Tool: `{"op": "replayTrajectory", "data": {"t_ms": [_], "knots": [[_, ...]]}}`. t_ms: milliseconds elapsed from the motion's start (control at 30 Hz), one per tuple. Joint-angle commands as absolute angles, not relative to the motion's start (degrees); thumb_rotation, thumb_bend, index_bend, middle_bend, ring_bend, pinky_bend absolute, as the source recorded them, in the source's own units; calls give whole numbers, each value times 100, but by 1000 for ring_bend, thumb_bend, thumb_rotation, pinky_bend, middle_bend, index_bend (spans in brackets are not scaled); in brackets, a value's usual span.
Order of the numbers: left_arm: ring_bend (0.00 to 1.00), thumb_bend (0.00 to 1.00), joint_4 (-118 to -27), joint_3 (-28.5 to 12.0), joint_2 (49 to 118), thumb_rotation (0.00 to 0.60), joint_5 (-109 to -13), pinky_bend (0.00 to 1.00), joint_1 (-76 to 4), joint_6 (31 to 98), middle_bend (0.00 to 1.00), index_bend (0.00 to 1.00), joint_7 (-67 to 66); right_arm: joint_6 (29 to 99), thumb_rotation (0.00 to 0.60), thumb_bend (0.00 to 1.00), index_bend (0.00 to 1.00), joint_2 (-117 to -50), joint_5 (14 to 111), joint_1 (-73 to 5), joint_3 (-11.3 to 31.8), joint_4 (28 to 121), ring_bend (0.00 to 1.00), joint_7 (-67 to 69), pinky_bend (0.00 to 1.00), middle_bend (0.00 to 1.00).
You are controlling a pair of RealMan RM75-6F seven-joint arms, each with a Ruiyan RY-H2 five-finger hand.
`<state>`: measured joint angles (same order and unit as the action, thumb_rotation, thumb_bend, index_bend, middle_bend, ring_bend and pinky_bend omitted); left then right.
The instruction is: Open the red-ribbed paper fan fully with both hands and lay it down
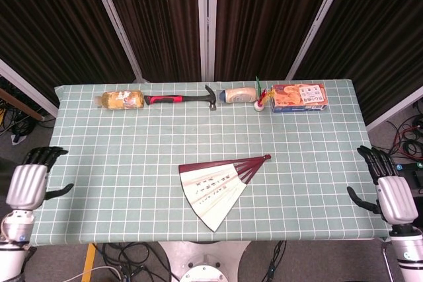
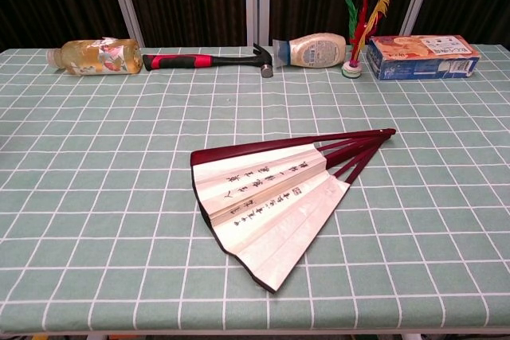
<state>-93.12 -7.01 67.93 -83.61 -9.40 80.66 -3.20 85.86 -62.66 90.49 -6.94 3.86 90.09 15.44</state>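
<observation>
Red-ribbed paper fan (image 1: 217, 186) lies partly spread on the desk (image 1: 119, 156), between the two hands and well apart from both. Left hand (image 1: 28, 183) and right hand (image 1: 390, 191) hang at the desk's side edges, fingers apart, holding nothing.

Red-ribbed paper fan (image 1: 219, 187) (image 2: 275, 193), lying flat on the table, near the middle and toward the front edge. Partly spread, not to a full arc. Cream paper leaf with columns of dark characters and small red seals, edged by dark red guards. Bare red ribs converging at a pivot pointing toward the back right corner; leaf fanning toward the front left.
</observation>
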Motion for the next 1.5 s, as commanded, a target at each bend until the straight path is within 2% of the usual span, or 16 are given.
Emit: {"op": "replayTrajectory", "data": {"t_ms": [33, 100, 267, 433, 600, 733, 933, 1500], "knots": [[278, 0, -9461, -1141, 6762, 600, -8227, 221, -1747, 7131, 301, 338, 123, 8566, 600, 227, 56, -6248, 9077, -726, 393, 9024, 0, 1541, 0, 72], [307, 1, -9468, -1297, 6801, 600, -7998, 253, -2129, 6581, 321, 354, 203, 8562, 600, 226, 56, -6241, 9109, -742, 387, 9033, 0, 1539, 0, 72], [316, 15, -9405, -1683, 7033, 600, -7253, 263, -3180, 5059, 330, 356, 547, 8591, 600, 226, 56, -6190, 9126, -732, 375, 9066, 0, 1507, 0, 72], [316, 44, -8978, -1844, 7597, 600, -6718, 265, -4061, 4285, 331, 356, 190, 8604, 600, 226, 56, -6129, 9090, -714, 378, 9116, 0, 1468, 0, 72], [304, 131, -8466, -1738, 8196, 600, -6091, 261, -4758, 3761, 328, 358, -422, 8605, 600, 226, 56, -6095, 9068, -715, 388, 9142, 0, 1451, 0, 72], [269, 198, -8056, -1537, 8706, 600, -5595, 248, -5194, 3619, 317, 369, -983, 8577, 600, 227, 56, -6093, 9052, -723, 384, 9134, 0, 1461, 0, 72], [216, 209, -7682, -1359, 9253, 600, -4695, 231, -5720, 3586, 289, 370, -1585, 8550, 600, 226, 56, -6073, 9029, -749, 404, 9131, 0, 1461, 0, 72], [109, 256, -6800, -1263, 10071, 600, -3351, 192, -6794, 3286, 213, 387, -2078, 8508, 600, 227, 56, -6041, 8915, -737, 415, 9071, 0, 1537, 0, 72]]}}
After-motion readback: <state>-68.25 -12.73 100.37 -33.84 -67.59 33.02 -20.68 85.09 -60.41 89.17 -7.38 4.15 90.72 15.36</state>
